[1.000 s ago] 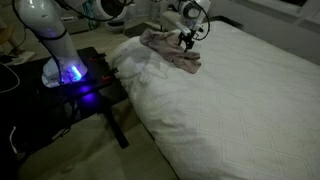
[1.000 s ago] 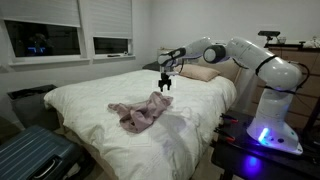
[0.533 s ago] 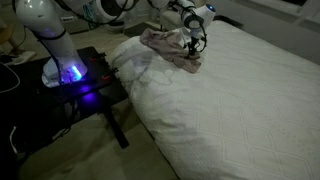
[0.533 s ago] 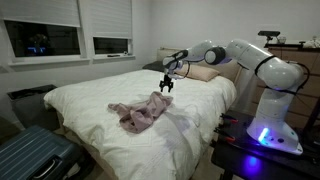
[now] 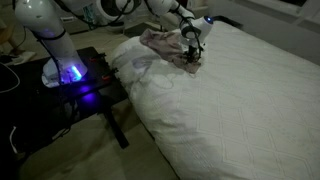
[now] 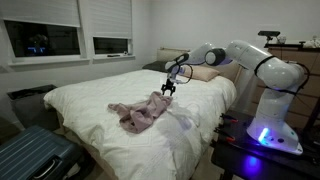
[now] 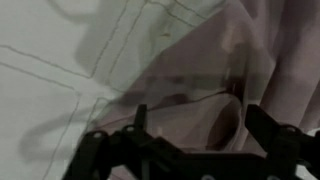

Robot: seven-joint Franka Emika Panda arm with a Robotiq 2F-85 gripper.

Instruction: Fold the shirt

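I am hanging my gripper (image 6: 168, 89) just above one end of the shirt (image 6: 140, 113), jaws spread wide with nothing between them. The shirt is lying crumpled on the white quilted bed cover (image 6: 85, 105), its long axis running from beneath the gripper toward the foot of the bed. In the wrist view pink fabric is filling the space below my fingers (image 7: 282, 140), so I am judging the nearest edge to be straight down.

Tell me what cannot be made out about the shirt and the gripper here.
- Contact between gripper and shirt: too small and dim in both exterior views.
- Shirt's shape: lost in crumpled folds in both exterior views.
- Shirt's outline in the wrist view: blurred, too close, cut off by the top and right edges.
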